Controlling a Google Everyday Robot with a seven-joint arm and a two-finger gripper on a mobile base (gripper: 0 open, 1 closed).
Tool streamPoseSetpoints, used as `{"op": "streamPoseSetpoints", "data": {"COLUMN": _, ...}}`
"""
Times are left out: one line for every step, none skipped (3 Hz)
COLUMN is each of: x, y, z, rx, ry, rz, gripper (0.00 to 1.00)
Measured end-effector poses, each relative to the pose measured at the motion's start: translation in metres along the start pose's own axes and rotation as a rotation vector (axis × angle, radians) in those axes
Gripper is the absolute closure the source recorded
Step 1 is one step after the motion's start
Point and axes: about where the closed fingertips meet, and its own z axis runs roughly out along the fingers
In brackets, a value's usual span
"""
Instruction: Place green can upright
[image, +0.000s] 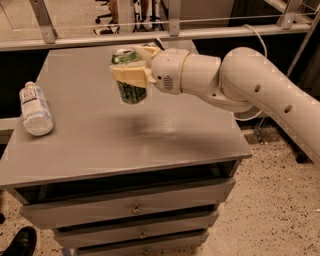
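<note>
- Your gripper (134, 65) is clamped on the green can (132, 93), one pad in front and one behind.
- The can is upright, silver top up, held above the worktop (190, 140) toward the back edge (its shadow falls on the surface below).
- A water bottle (35, 109) lies flat by the left edge.

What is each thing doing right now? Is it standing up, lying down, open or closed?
green can: upright, held up off the table.
gripper: over the back middle of the table, fingers closed on the green can.
water bottle: lying on its side near the table's left edge.
drawers: closed.
</note>
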Motion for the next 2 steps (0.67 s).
{"op": "streamPoseSetpoints", "data": {"x": 0.003, "y": 0.002, "z": -0.001, "rx": -0.032, "ry": 0.023, "rz": -0.029, "gripper": 1.00}}
{"op": "streamPoseSetpoints", "data": {"x": 0.008, "y": 0.002, "z": -0.015, "rx": -0.076, "ry": 0.054, "rz": -0.067, "gripper": 1.00}}
